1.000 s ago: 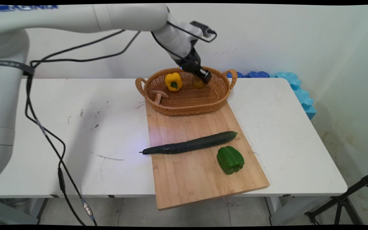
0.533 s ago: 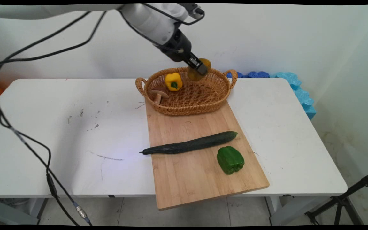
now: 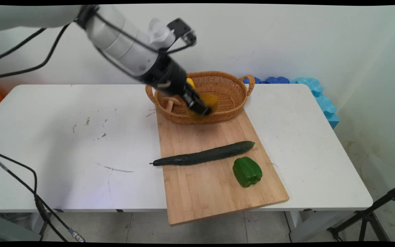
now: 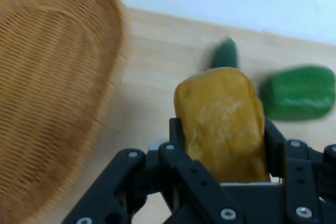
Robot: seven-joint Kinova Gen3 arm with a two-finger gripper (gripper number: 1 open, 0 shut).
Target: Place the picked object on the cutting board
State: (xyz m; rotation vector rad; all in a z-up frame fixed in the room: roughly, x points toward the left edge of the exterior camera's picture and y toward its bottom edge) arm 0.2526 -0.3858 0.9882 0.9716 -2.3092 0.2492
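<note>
My gripper (image 3: pixel 202 107) (image 4: pixel 223 132) is shut on a yellow-brown potato (image 3: pixel 208 101) (image 4: pixel 223 119) and holds it in the air over the near rim of the wicker basket (image 3: pixel 230 94) (image 4: pixel 52 87). Inside the basket, a yellow pepper (image 3: pixel 190 82) and a wooden mushroom (image 3: pixel 170 102) lie partly hidden behind the hand. Below it lies the wooden cutting board (image 3: pixel 211 185) (image 4: pixel 152 77), with a long dark cucumber (image 3: pixel 204 156) (image 4: pixel 226 53) and a green pepper (image 3: pixel 247 171) (image 4: pixel 299 92) on it.
The white table (image 3: pixel 63 137) carries the board, whose near end overhangs the table's front edge. Blue foam blocks (image 3: pixel 317 96) sit at the back right corner. Black cables hang from the arm at the left. A tripod leg (image 3: pixel 372 212) stands at the lower right.
The gripper has carried the potato up out of the basket's back part, then left and toward the near side, coming lower over the basket's near rim.
</note>
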